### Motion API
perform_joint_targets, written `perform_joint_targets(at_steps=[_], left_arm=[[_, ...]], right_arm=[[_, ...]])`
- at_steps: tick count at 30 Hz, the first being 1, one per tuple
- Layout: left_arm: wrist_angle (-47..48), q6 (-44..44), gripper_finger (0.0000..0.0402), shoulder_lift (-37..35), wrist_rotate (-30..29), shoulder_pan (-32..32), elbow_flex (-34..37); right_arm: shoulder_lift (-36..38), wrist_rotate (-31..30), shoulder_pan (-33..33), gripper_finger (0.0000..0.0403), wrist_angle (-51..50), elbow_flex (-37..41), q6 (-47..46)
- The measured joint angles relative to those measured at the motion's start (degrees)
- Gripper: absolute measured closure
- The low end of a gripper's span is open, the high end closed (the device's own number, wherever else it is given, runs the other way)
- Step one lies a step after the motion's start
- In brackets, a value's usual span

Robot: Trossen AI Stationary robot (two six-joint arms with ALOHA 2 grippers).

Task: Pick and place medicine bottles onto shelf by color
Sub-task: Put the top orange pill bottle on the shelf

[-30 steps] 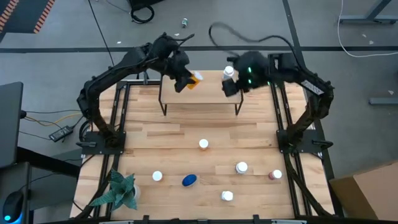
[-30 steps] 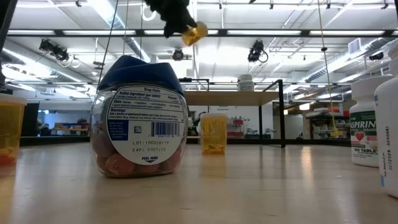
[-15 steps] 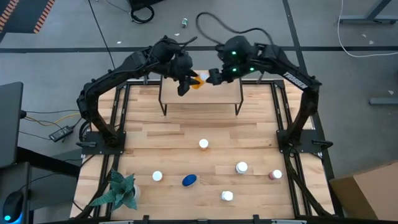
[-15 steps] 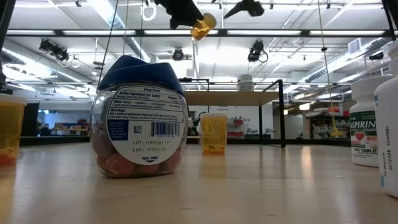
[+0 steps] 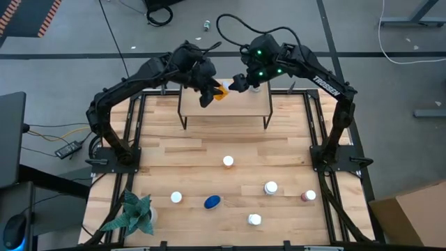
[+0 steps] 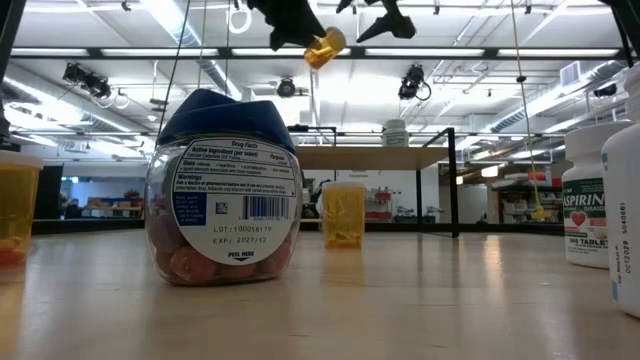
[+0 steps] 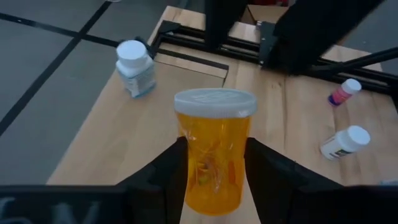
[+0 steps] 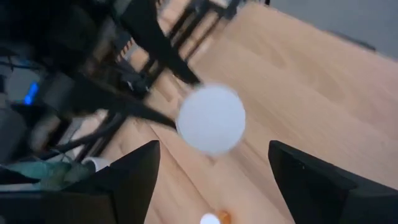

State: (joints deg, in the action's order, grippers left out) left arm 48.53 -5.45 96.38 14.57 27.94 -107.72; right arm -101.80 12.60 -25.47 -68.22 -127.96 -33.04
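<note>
left gripper [image 7: 214, 165] is clamped on an orange bottle [image 7: 214, 149] above the shelf [image 5: 226, 104] at 12 o'clock, right gripper [image 8: 211, 165] spread wide facing it, so probably handoff next, needs lining up.

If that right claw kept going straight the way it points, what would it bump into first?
Probably the white cap of the orange bottle held by the left gripper. The open right gripper faces it, though depth is hard to judge.
</note>
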Motion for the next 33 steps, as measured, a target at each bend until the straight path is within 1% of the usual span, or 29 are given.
perform_joint_targets(at_steps=[4,9,14,23,28,33], left_arm=[[-1.3,0.0,0.0247,0.2,-0.8,-0.3,0.0],[-2.3,0.3,0.0247,0.4,-1.5,-0.9,0.0],[-2.4,0.3,0.0255,0.5,-1.7,-1.7,0.0],[-3.2,0.3,0.0257,0.5,-1.9,-2.7,0.0],[-3.6,0.4,0.0268,0.5,-2.9,-3.2,0.0],[-0.1,0.7,0.0273,0.5,-4.1,-3.0,0.0]], right_arm=[[0.3,2.1,-1.1,0.0095,1.6,-0.1,-1.0],[-0.3,2.6,-1.0,0.0095,1.4,-0.1,-2.2],[-0.9,2.6,-1.0,0.0095,0.6,-0.1,-2.4],[-0.9,2.6,-1.0,0.0095,0.4,-0.1,-3.2],[-1.6,2.6,-0.2,0.0095,-2.3,-0.1,-2.7],[-1.4,0.7,0.3,0.0095,-3.1,-0.1,-1.8]])
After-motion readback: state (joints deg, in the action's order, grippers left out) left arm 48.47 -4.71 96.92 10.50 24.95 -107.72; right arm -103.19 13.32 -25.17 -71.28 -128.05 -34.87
